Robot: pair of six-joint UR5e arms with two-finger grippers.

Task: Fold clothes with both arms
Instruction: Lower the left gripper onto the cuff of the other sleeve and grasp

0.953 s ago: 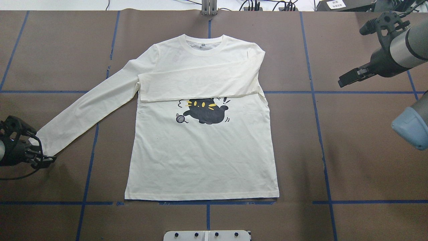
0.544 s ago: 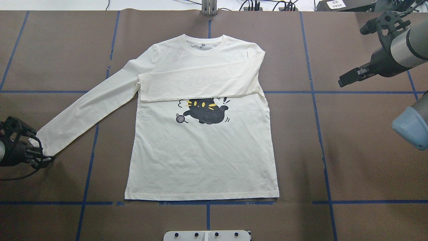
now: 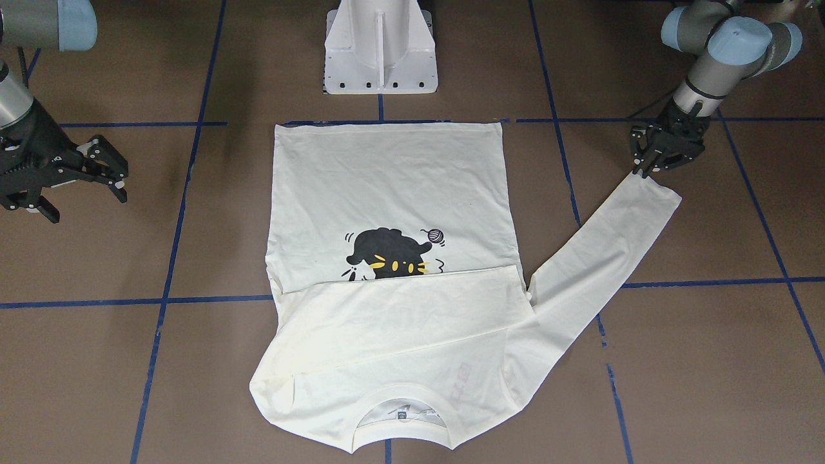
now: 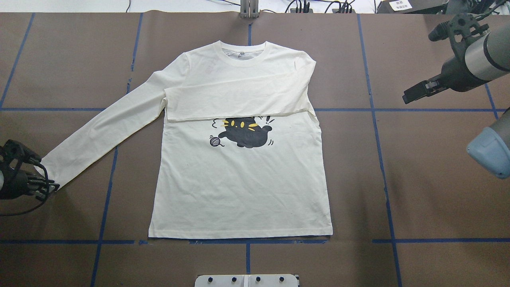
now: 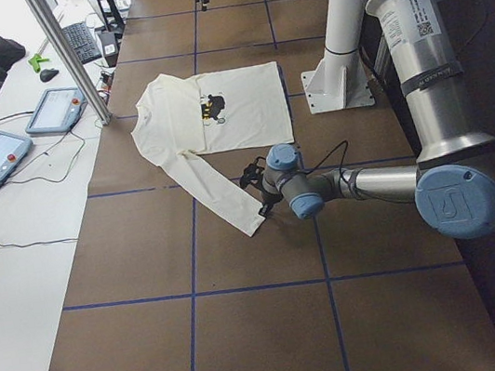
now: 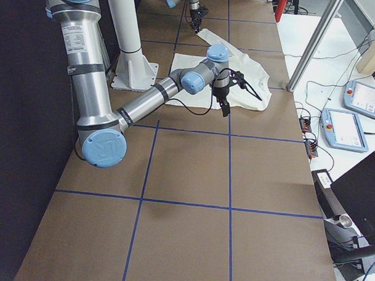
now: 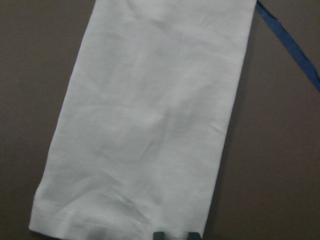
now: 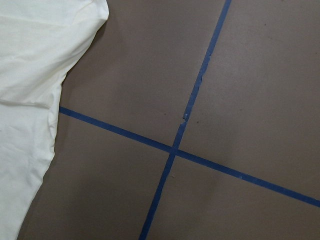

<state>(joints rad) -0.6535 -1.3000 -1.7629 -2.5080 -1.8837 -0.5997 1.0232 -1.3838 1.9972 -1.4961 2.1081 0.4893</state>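
Our left gripper touches the cuff of the T-shirt's outstretched sleeve; we cannot tell whether it grips. Our right gripper hovers spread wide, the shirt well apart to its left.

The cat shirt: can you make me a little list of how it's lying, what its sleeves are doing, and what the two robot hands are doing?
Shirt: cream, flat on the brown table, print side up
Folded sleeve: lies across the chest, covering the top of the cat print
Other sleeve: stretched out straight
Left gripper: at that sleeve's cuff; grip unclear
Right gripper: open, empty, away from the shirt
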